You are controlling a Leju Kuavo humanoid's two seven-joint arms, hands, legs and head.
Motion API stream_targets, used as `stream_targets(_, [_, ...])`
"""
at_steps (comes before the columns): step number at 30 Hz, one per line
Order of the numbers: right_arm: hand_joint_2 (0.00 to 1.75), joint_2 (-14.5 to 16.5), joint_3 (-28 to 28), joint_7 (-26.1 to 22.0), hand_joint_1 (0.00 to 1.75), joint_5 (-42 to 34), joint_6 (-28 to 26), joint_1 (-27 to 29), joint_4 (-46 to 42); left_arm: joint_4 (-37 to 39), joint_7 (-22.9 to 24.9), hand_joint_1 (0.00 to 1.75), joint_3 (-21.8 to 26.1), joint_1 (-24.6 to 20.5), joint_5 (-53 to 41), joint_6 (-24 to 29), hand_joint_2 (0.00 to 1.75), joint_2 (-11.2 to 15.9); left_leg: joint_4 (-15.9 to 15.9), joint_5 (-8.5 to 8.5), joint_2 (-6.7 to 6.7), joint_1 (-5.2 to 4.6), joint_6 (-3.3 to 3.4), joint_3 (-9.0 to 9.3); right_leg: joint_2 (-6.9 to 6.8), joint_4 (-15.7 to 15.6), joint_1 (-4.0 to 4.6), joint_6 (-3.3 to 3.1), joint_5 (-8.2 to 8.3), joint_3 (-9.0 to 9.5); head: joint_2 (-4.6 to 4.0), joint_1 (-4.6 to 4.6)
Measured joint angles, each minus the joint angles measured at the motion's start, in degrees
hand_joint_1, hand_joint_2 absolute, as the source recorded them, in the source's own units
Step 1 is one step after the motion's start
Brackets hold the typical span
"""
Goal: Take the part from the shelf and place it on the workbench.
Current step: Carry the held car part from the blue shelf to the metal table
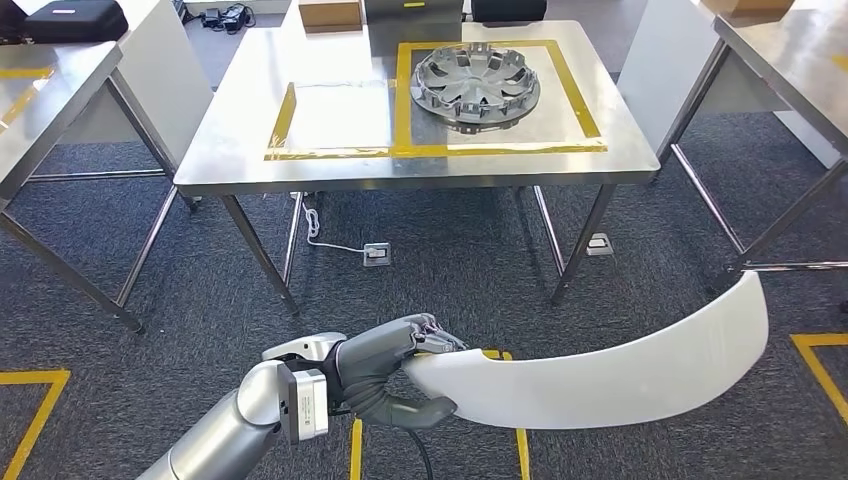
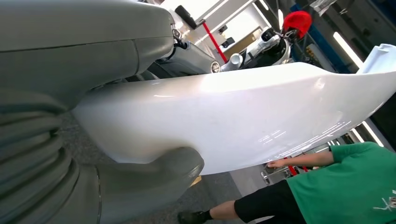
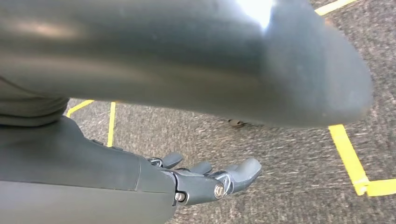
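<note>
Firmly, the left hand had its fingers and thumb clamped on one end of the long white curved panel, which hung over the carpet, well short of the bench. The right hand hung with fingers apart, holding nothing. To finish well, I judged the panel should be carried level and lowered into the taped frame beside the wheel cover.

A hubcap lies inside yellow tape at upper centre. A socket sits on the carpet. A person is at lower right.
</note>
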Motion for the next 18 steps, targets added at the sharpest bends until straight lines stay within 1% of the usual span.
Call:
stream_targets(1, [0.0,0.0,0.0,0.0,0.0,0.0,0.0,0.0,0.0,0.1,0.0,1.75,0.0,-0.1,0.1,-0.1,1.75,0.0,-2.5,0.55,0.08,-0.14,0.32,0.98,0.0,0.0,0.02,0.31,-0.29,0.22,0.0,-0.04])
stream_targets(2, [0.0,0.0,0.0,0.0,0.0,0.0,0.0,-0.1,0.0,0.2,-0.1,1.75,0.0,-0.2,0.1,-0.2,1.75,0.0,-3.8,0.63,0.12,-0.28,0.68,1.51,-0.03,-0.1,0.04,0.69,-0.54,0.36,0.0,-0.07])
stream_targets(3, [0.0,0.0,-0.1,0.0,0.0,-0.1,0.0,-0.1,0.0,0.3,-0.1,1.75,0.0,-0.3,0.2,-0.3,1.75,0.0,-4.0,0.13,0.09,-0.41,1.1,1.61,-0.06,0.1,0.08,1.15,-0.5,0.45,0.0,-0.06])
stream_targets(4, [0.0,0.0,-0.1,-0.1,0.0,-0.1,0.0,-0.1,0.0,0.4,-0.1,1.75,0.0,-0.4,0.3,-0.4,1.75,0.0,-4.1,0.21,-0.01,-0.37,1.56,1.97,-0.08,0.4,0.06,1.59,-0.46,0.56,0.0,-0.07])
stream_targets(5, [0.0,0.1,-0.1,-0.1,0.0,-0.2,0.0,-0.1,0.0,0.5,-0.2,1.75,-0.1,-0.5,0.4,-0.5,1.75,0.0,-4.3,0.38,-0.07,-0.28,2.03,2.53,-0.11,1.0,0.03,1.97,-0.45,0.63,0.0,-0.02])
stream_targets(6, [0.0,0.1,-0.1,-0.1,0.0,-0.3,0.0,-0.2,0.0,0.5,-0.2,1.75,-0.1,-0.6,0.4,-0.6,1.75,-0.1,-4.5,0.14,-0.1,-0.19,2.47,3.16,-0.11,2.3,0.01,2.25,-0.66,0.35,0.0,0.07])
stream_targets(7, [0.0,0.1,-0.1,-0.1,0.0,-0.4,0.1,-0.3,0.0,0.5,-0.3,1.75,-0.1,-0.7,0.4,-0.7,1.75,-0.2,-4.6,-0.11,-0.09,-0.1,2.81,3.84,-0.1,4.2,-0.04,2.42,-1.38,-0.62,0.0,0.19])
stream_targets(8, [0.0,0.1,-0.2,-0.2,0.0,-0.5,0.1,-0.3,0.0,0.6,-0.4,1.75,-0.1,-0.8,0.5,-0.7,1.75,-0.3,-4.6,-0.41,-0.04,-0.09,3.06,4.27,-0.11,7.1,-0.06,2.56,-2.48,-2.44,0.0,0.32])
stream_targets(10, [0.0,0.1,-0.2,-0.2,0.0,-0.7,0.2,-0.4,0.0,0.8,-0.4,1.75,-0.1,-0.9,0.5,-0.8,1.75,-0.4,-4.6,-1.05,-0.08,-0.18,3.24,4.74,-0.1,13.7,-0.07,2.81,-4.97,-7.51,0.0,0.55])
stream_targets(11, [0.0,0.1,-0.3,-0.2,0.0,-0.7,0.2,-0.2,0.0,0.9,-0.4,1.75,-0.1,-0.9,0.5,-0.8,1.75,-0.4,-4.6,-1.43,-0.14,-0.21,3.22,5.04,-0.1,15.6,-0.08,2.87,-5.43,-9.61,0.0,0.58])
stream_targets(12, [0.0,0.1,-0.4,-0.2,0.0,-0.8,0.2,-0.1,0.0,1.0,-0.4,1.75,-0.2,-0.8,0.5,-0.8,1.75,-0.4,-4.6,-1.85,-0.21,-0.23,3.16,5.47,-0.1,15.6,-0.08,2.88,-4.85,-10.74,0.0,0.63])
stream_targets(13, [0.0,0.1,-0.4,-0.2,0.0,-0.8,0.2,0.0,0.0,1.0,-0.4,1.75,-0.2,-0.8,0.5,-0.8,1.75,-0.4,-4.6,-2.33,-0.26,-0.24,3.06,6.06,-0.1,13.6,-0.07,2.8,-3.07,-10.77,0.0,0.67])
stream_targets(15, [0.0,0.1,-0.5,-0.4,0.0,-0.9,0.2,0.2,0.0,1.1,-0.4,1.75,-0.2,-0.9,0.6,-0.8,1.75,-0.4,-4.6,-3.46,-0.27,-0.27,2.77,7.39,-0.13,6.2,0.03,2.44,2.51,-8.97,0.0,0.75])
stream_targets(16, [0.0,0.2,-0.6,-0.4,0.0,-0.9,0.2,0.3,0.0,1.1,-0.4,1.75,-0.2,-0.9,0.7,-0.8,1.75,-0.4,-4.6,-4.04,-0.28,-0.33,2.51,7.87,-0.19,3.2,0.18,2.17,4.12,-8.1,0.0,0.78])
stream_targets(17, [0.0,0.2,-0.7,-0.5,0.0,-0.9,0.2,0.3,0.0,1.2,-0.3,1.75,-0.3,-1.0,0.8,-0.9,1.75,-0.5,-4.8,-4.6,-0.3,-0.37,2.18,8.22,-0.24,1.4,0.36,1.84,4.96,-7.46,0.0,0.81])
stream_targets(18, [0.0,0.2,-0.8,-0.5,0.0,-0.9,0.2,0.4,0.0,1.2,-0.2,1.75,-0.3,-1.0,0.9,-0.9,1.75,-0.5,-4.7,-4.86,-0.33,-0.43,1.8,8.62,-0.26,0.7,0.46,1.47,4.83,-7.1,0.0,0.82])
